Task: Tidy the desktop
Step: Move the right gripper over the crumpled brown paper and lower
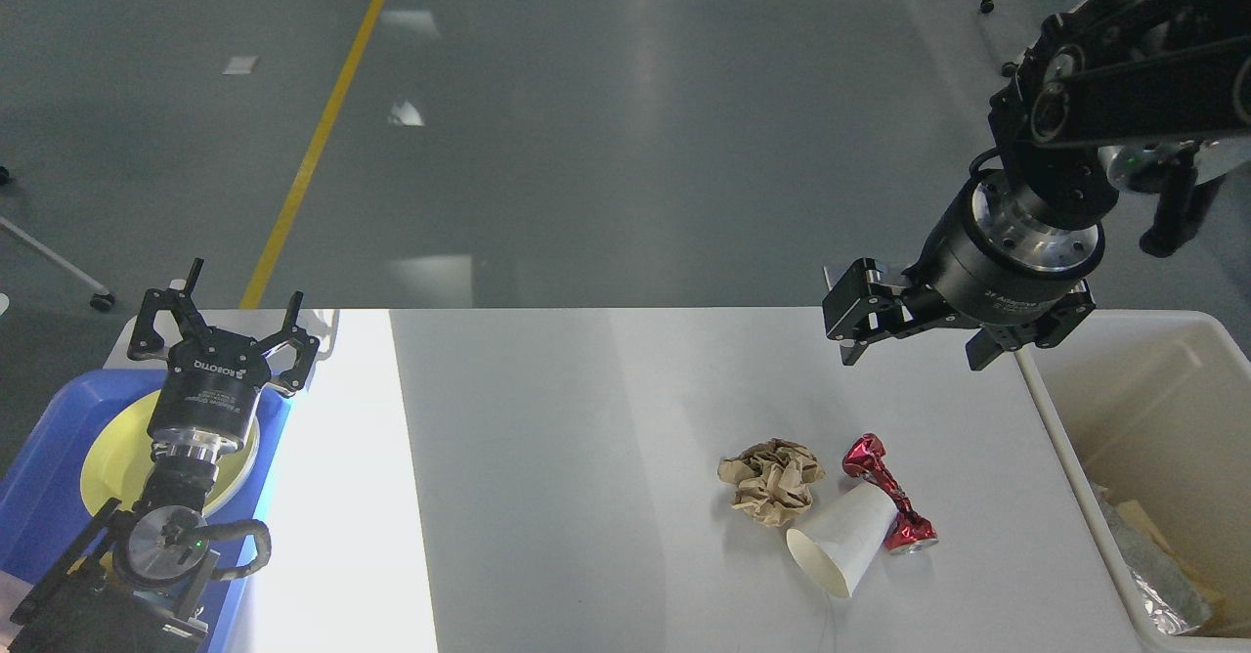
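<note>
The white tabletop stretches beneath our right gripper, which hangs spread and empty, cream bin beside it. Below it lie a tipped paper cup, crumpled brown paper and red foil wrapper, likely next. Our left gripper is spread, idle over the blue tray.

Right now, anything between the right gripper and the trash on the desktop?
Nothing visible. The right gripper hangs open above the desktop, with bare tabletop between it and the cluster: crumpled paper, tipped cup and red wrapper. The wrapper lies against the cup, so they may shift together.
</note>
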Action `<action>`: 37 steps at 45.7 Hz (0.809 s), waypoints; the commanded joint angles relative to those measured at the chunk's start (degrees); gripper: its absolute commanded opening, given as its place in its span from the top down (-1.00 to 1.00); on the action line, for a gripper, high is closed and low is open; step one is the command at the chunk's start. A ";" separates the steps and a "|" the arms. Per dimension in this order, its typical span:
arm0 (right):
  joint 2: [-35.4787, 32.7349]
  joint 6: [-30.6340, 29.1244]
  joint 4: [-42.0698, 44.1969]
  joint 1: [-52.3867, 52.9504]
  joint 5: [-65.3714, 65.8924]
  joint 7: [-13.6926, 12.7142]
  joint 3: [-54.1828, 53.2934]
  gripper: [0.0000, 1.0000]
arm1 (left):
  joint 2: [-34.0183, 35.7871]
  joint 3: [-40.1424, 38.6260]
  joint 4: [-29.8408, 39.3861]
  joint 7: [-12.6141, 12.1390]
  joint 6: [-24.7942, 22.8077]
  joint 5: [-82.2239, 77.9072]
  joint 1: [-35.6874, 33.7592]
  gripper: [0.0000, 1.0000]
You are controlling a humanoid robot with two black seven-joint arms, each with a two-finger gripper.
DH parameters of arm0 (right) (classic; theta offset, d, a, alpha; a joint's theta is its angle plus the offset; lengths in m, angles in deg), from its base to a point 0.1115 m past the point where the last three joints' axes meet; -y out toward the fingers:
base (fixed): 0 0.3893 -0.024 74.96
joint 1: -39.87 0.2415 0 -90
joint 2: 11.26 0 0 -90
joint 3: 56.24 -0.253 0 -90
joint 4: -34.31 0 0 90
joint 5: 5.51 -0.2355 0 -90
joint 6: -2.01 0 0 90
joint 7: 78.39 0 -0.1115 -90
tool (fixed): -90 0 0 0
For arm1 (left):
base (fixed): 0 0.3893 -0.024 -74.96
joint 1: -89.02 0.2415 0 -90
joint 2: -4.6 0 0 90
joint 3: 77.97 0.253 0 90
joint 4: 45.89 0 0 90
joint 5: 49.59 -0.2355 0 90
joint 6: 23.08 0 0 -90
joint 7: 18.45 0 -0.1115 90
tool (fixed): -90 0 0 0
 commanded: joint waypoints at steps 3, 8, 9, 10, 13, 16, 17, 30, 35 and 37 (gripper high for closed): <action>-0.17 0.11 0.30 -2.58 2.47 0.06 -0.07 -1.00 | 0.00 -0.08 0.00 -0.01 0.03 0.00 0.00 -0.94; -0.17 1.16 1.52 -7.59 3.27 0.06 -0.34 -1.00 | 0.00 -0.08 0.00 -0.01 0.03 0.00 0.00 -0.94; -0.08 1.34 1.88 -8.64 3.01 0.06 -0.43 -1.00 | 0.00 0.01 0.00 -0.01 0.03 0.00 0.00 -0.94; -0.08 1.60 2.23 -9.87 2.57 0.06 -0.51 -0.96 | 0.00 -0.08 0.00 -0.01 0.03 0.00 0.00 -0.94; -0.08 3.35 3.72 -13.21 -2.16 -0.03 -0.34 -0.80 | 0.01 -0.08 0.00 -0.01 0.03 0.00 0.00 -0.94; 0.36 5.55 4.08 -15.24 -9.80 -0.64 -0.25 -0.77 | 0.09 -0.08 0.00 -0.01 0.03 0.00 0.00 -0.94; 0.53 6.51 4.08 -15.68 -12.00 -0.99 -0.25 -0.77 | 0.01 0.01 0.00 -0.01 0.03 0.00 0.00 -0.94; 3.78 27.07 3.81 -27.62 -34.95 -6.97 -0.95 -0.79 | 0.09 -0.08 0.00 -0.01 0.03 0.00 0.00 -0.94; 5.54 34.02 4.34 -34.92 -35.84 -6.53 -1.83 -0.77 | 0.09 -0.08 0.00 -0.01 0.03 0.00 0.00 -0.94; 5.63 35.96 5.22 -38.17 -35.15 -6.27 -3.06 -0.78 | 0.01 -0.08 0.00 -0.01 0.03 0.00 0.00 -0.94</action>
